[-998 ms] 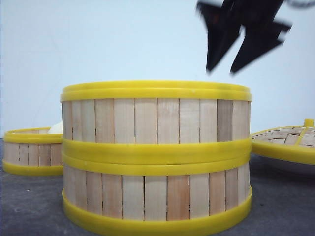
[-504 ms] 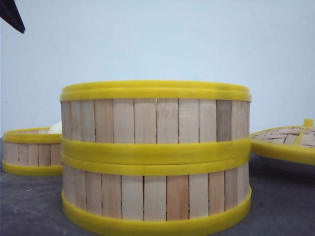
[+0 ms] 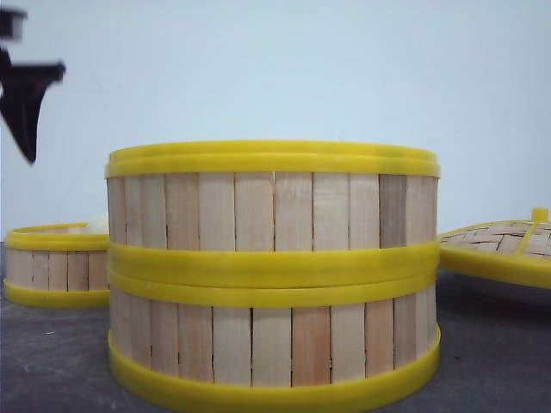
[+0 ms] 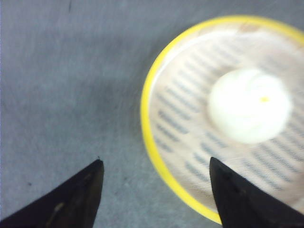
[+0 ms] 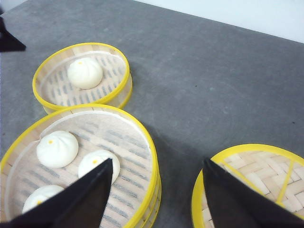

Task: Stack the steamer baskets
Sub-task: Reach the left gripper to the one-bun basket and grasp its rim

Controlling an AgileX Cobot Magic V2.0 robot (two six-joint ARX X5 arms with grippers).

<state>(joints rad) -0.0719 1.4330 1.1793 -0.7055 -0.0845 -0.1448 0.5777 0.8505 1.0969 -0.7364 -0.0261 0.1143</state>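
Left gripper (image 4: 154, 190) fingers (image 4: 76, 199) spread wide, grasping nothing, above the single steamer basket (image 4: 156, 156) holding one bun (image 4: 249, 104); right gripper (image 5: 156, 190) fingers (image 5: 80, 199) likewise parted and empty over the two-basket stack (image 5: 147, 156) and the woven lid (image 5: 256, 175) on the grey surface (image 5: 199, 85).

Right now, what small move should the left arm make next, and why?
Probably lower the open left gripper over the near rim of the single steamer basket holding one bun. That basket sits apart on the table, while the two-basket stack awaits it.
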